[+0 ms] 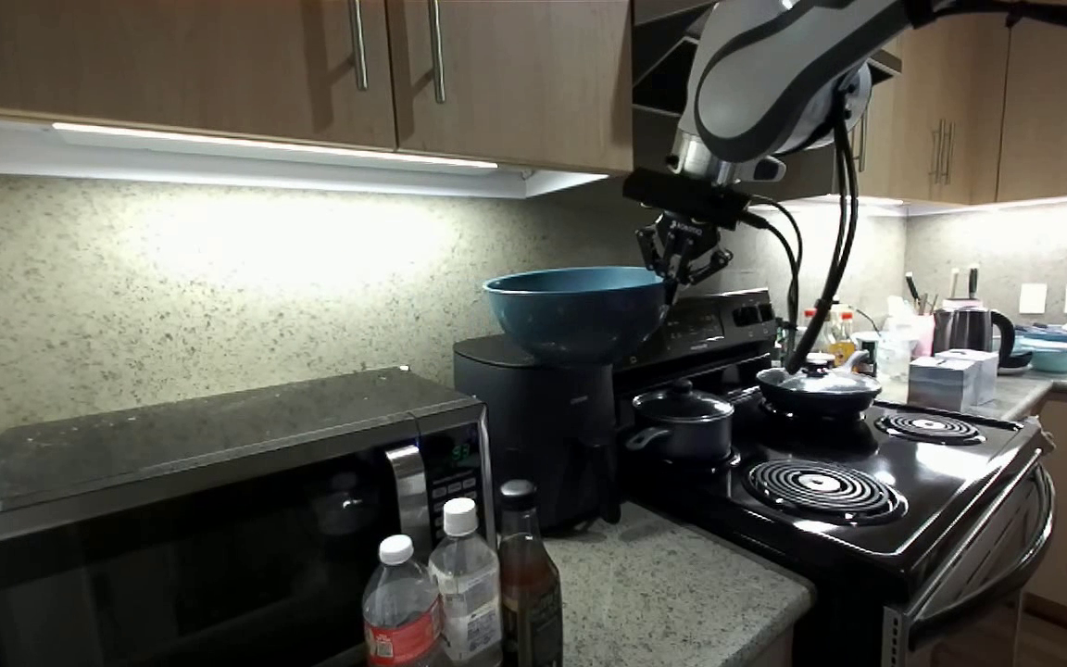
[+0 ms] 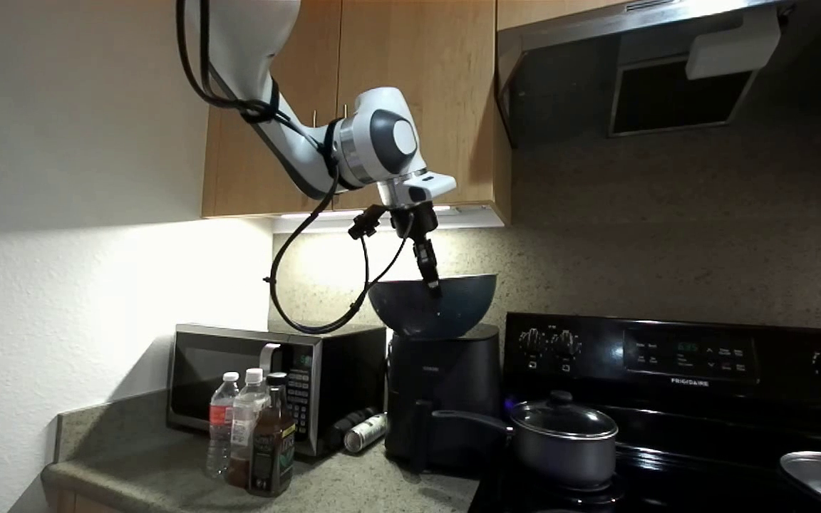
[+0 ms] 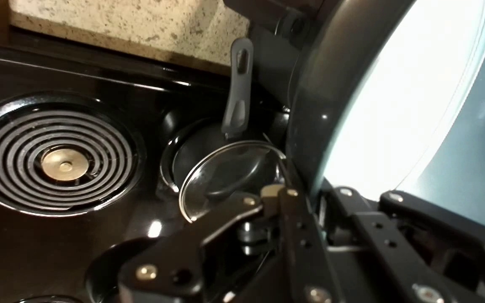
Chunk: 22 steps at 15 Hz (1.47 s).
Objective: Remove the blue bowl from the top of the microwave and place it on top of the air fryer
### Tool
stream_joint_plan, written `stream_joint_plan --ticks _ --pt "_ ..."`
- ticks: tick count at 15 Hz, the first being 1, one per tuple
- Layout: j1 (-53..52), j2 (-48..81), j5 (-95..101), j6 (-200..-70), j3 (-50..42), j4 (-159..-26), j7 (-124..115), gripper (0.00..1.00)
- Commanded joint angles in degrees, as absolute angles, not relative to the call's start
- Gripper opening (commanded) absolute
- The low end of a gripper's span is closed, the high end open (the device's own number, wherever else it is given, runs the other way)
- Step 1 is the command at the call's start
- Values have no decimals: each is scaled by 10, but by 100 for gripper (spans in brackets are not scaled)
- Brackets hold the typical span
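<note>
Blue bowl (image 1: pixel 571 320) at the top of the air fryer (image 2: pixel 460 385), rim pinched

The gripper (image 1: pixel 671 283) has its jaws closed on the bowl's rim at the side toward the stove (image 1: pixel 946 474); in the wrist view the rim runs between the fingers (image 3: pixel 296 208). In both exterior views the bowl's base meets the air fryer's top by eye, though whether it rests there or hangs just above cannot be told. The microwave (image 1: pixel 209 523) stands near the air fryer, with three bottles (image 1: pixel 467 593) in front.
</note>
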State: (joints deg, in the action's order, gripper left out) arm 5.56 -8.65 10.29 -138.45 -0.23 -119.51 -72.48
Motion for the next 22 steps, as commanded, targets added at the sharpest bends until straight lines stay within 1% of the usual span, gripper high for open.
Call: stream_joint_plan --ticks 1,6,9,11,14,15,17,18,19,20,22 --pt "85 -78 167 -1419 0 -1184 -835 7" --pt "86 -21 223 -1489 -15 -1133 -835 7" --pt "73 18 192 -1532 -25 -1099 -795 7" --pt "64 38 146 -1562 -27 -1083 -756 7" --pt "51 50 12 -1592 -12 -1077 -643 7" --pt "68 51 -36 -1593 20 -1077 -599 7" --pt "77 49 -127 -1576 55 -1070 -513 7" --pt "73 47 -174 -1567 59 -1067 -467 7" --pt "70 45 -199 -1561 57 -1066 -445 7" --pt "45 43 -209 -1558 33 -1066 -437 7" --pt "37 42 -179 -1570 15 -1071 -465 7"
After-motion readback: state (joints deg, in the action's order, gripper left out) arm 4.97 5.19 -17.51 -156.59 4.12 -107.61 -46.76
